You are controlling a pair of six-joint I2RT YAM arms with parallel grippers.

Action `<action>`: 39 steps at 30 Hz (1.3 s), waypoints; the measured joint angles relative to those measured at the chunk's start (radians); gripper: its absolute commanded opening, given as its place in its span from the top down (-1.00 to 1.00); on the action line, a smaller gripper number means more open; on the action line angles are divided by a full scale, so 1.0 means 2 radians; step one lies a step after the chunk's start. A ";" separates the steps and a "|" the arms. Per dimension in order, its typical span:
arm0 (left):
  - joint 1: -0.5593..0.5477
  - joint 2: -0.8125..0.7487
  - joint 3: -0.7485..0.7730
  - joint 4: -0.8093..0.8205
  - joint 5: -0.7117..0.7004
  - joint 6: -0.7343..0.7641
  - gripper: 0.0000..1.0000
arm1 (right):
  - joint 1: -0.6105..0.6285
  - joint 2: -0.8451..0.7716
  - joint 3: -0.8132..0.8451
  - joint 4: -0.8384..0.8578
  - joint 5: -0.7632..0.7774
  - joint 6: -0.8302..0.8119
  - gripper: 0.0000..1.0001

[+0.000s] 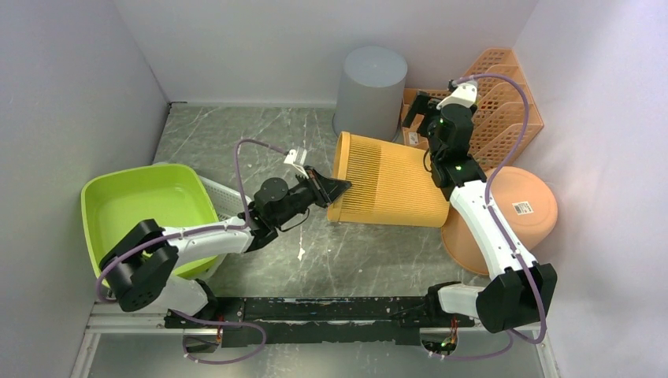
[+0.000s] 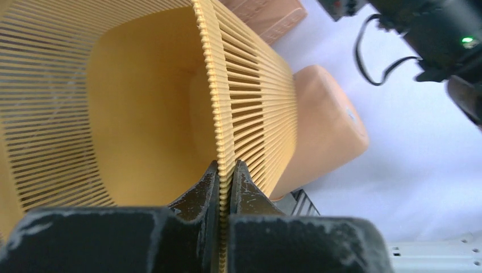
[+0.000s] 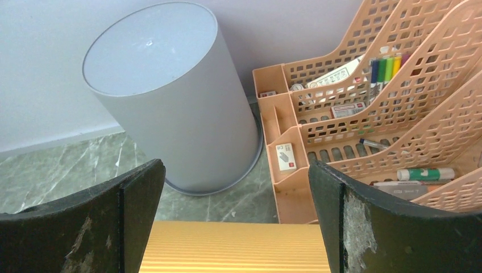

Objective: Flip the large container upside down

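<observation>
Basket (image 1: 390, 183) lies on its side just in front of grey bin (image 1: 370, 88). Left gripper (image 2: 226, 169) clamped on basket rim. Right gripper (image 3: 236, 168) spread wide over basket's bin-side end.

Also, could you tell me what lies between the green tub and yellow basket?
A white crate, then the left claw gripping the basket, in the top view.
</observation>
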 measured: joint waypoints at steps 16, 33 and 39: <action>0.021 0.033 -0.047 0.063 0.006 0.028 -0.15 | 0.000 -0.001 -0.021 -0.009 -0.023 0.002 -1.00; 0.022 0.148 -0.069 0.099 0.129 0.084 -0.86 | 0.000 0.014 -0.033 -0.003 -0.025 -0.009 -1.00; 0.023 0.098 -0.087 0.081 0.125 0.128 -0.99 | 0.000 0.019 -0.033 -0.002 -0.029 -0.009 -1.00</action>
